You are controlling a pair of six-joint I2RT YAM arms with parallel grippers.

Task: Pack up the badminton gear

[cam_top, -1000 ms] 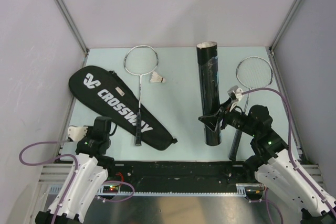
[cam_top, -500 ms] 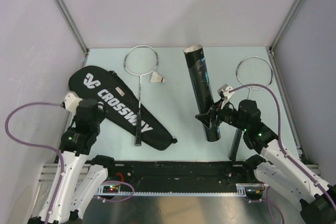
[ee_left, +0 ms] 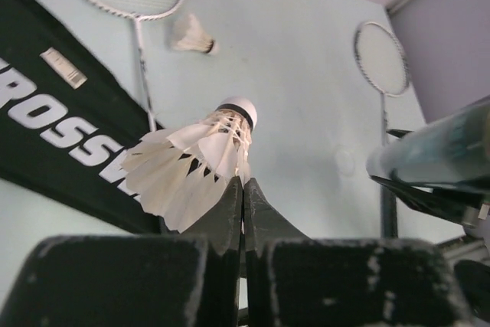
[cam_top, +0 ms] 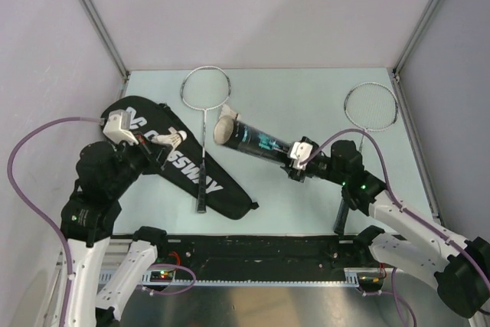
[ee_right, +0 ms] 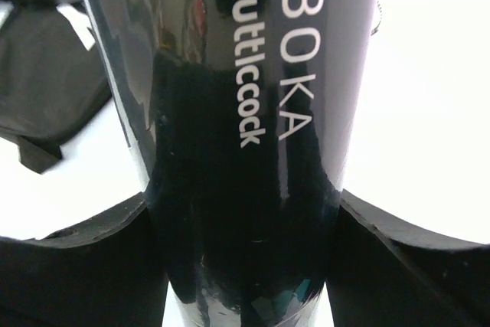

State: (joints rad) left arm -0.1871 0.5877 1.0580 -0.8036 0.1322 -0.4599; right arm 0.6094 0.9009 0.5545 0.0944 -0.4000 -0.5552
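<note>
The left gripper [ee_left: 243, 189] is pinching shut on the skirt of the shuttlecock [ee_left: 195, 166], which is probably featherlight and crushable. The right gripper [cam_top: 300, 160] is clamping the stiff, likely slick tube [cam_top: 256, 142] near its base.

The pale green table [cam_top: 306, 97] is carrying a black racket bag [cam_top: 218, 189] lying at the left of the frame; one racket [cam_top: 205, 87] is lying at upper centre, its handle crossing the bag; a second racket [cam_top: 370, 106] is lying at right; a shuttlecock [ee_left: 191, 34] is lying beside the first.

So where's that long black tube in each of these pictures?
Top view: the tube slants across the centre, held by the right gripper.
Left wrist view: at the right edge.
Right wrist view: fills the middle, between the fingers.
Shared landmark: the black bag, left of the tube in all three.
</note>
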